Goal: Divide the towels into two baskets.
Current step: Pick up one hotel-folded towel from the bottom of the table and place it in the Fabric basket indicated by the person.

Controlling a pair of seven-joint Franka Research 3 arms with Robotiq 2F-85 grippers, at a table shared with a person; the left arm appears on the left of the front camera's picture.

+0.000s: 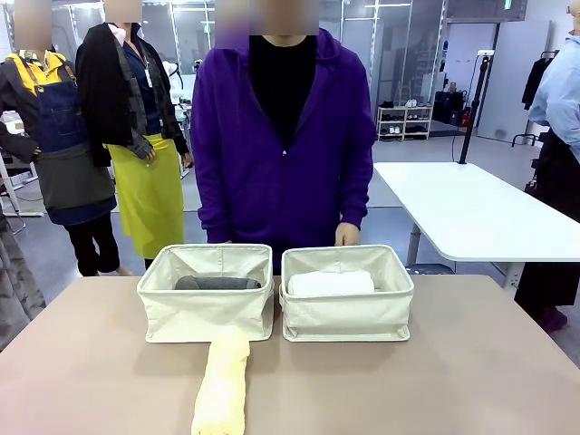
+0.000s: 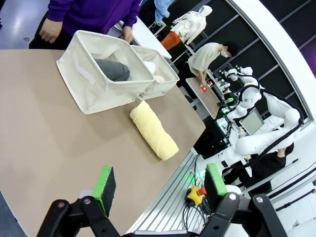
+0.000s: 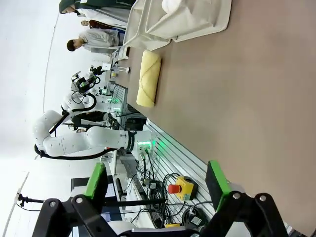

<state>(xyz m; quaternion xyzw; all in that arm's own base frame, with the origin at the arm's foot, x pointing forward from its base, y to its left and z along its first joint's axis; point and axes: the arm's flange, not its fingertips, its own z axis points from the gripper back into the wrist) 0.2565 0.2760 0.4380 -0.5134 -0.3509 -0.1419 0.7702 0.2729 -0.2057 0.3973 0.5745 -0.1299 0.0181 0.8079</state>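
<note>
Two cream canvas baskets stand side by side at the far middle of the table. The left basket (image 1: 207, 319) holds a dark grey towel (image 1: 217, 283); the right basket (image 1: 346, 319) holds a white towel (image 1: 331, 283). A pale yellow towel (image 1: 222, 385) lies on the table, one end touching the left basket's front wall. In the left wrist view, my left gripper (image 2: 160, 185) hangs open and empty near the table's front edge, well short of the yellow towel (image 2: 153, 129) and the basket (image 2: 89, 81). My right gripper (image 3: 155, 180) is open and empty too, far from the yellow towel (image 3: 148, 79).
A person in a purple hoodie (image 1: 283, 136) stands right behind the baskets, one hand (image 1: 347, 235) at the right basket's far rim. A red stop button (image 3: 177, 188) sits below the table's front edge. Bare tabletop (image 1: 453, 381) spreads on both sides of the yellow towel.
</note>
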